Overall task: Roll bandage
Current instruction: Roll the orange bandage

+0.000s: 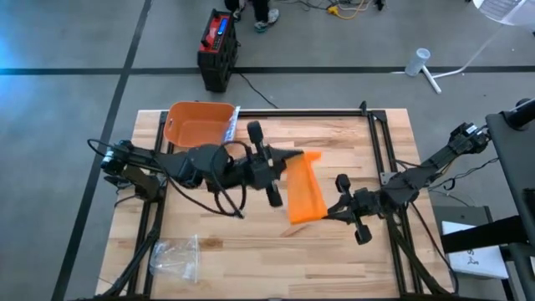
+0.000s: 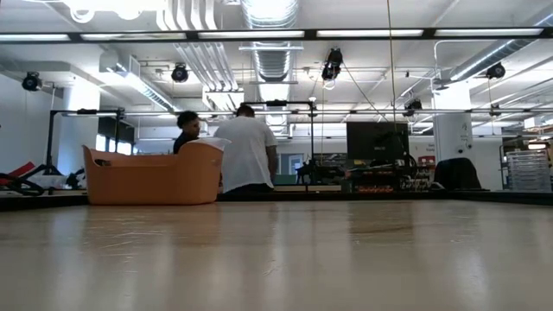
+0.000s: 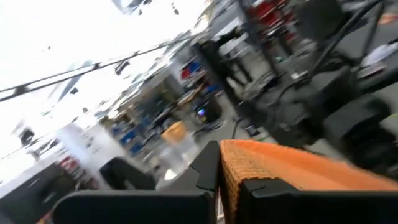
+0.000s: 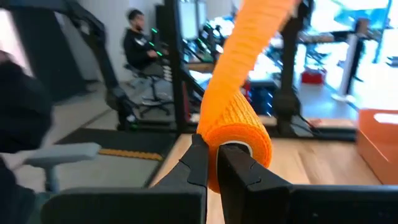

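Note:
An orange bandage (image 1: 303, 188) hangs in the air over the middle of the table, stretched as a flat strip between my two grippers. My left gripper (image 1: 288, 160) comes from the table's left and is shut on the strip's far end (image 3: 233, 163). My right gripper (image 1: 328, 213) comes from the right and is shut on the rolled-up near end (image 4: 239, 127). From that roll the strip (image 4: 255, 37) rises away toward the left gripper. Neither gripper nor the bandage shows in the low view. My left gripper pinches the strip's loose end (image 3: 231, 177) between its two fingers, which lie about level and come from the table's left. The strip runs off from the fingers as a flat band (image 3: 311, 167), lifted clear of the table. My right gripper pinches the rolled end of the bandage (image 4: 214, 171) between its two fingers, level, from the table's right. The roll (image 4: 242, 134) is held between the fingertips, clear of the table, and the strip leaves it fairly straight.
An orange basket (image 1: 196, 124) stands at the table's far left, also visible in the low view (image 2: 151, 177). A clear plastic bag (image 1: 175, 257) lies near the front left corner. People stand beyond the table (image 2: 246, 151). Black frame rails (image 1: 380, 159) run along the table's sides.

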Available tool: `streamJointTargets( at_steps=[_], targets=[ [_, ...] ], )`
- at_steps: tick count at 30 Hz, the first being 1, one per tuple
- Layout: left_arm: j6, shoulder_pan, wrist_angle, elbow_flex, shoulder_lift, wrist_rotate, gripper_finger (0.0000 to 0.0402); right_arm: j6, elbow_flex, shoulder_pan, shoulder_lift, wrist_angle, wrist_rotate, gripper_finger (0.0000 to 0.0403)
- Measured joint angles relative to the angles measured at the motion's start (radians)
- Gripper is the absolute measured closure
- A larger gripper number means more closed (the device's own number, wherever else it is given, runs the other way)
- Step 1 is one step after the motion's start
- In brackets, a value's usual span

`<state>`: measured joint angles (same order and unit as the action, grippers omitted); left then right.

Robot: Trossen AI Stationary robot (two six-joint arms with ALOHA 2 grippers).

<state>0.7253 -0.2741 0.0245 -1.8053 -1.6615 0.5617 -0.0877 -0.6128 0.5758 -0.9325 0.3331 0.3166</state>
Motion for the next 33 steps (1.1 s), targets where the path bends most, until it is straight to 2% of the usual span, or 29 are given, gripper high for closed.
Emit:
streamJointTargets(
  at_steps=[8,14,21,26,33],
  targets=[
    [-0.164,0.087,-0.191,0.021,0.008,0.014,0.0401,0.089,0.0,0.004,0.01,0.144,-0.136,0.0395],
    [-0.291,0.109,-0.226,0.109,0.007,-0.006,0.0401,0.175,-0.016,0.006,0.026,0.168,-0.142,0.0395],
    [-0.448,0.102,-0.219,0.23,0.004,-0.125,0.0401,0.298,-0.088,0.006,0.033,0.161,-0.141,0.0395],
    [-0.518,0.085,-0.209,0.293,0.004,-0.135,0.0401,0.353,-0.117,0.006,0.033,0.14,-0.066,0.0395],
    [-0.525,0.06,-0.161,0.308,0.004,-0.135,0.0401,0.376,-0.132,-0.003,0.027,0.146,0.059,0.0395]
  ],
)
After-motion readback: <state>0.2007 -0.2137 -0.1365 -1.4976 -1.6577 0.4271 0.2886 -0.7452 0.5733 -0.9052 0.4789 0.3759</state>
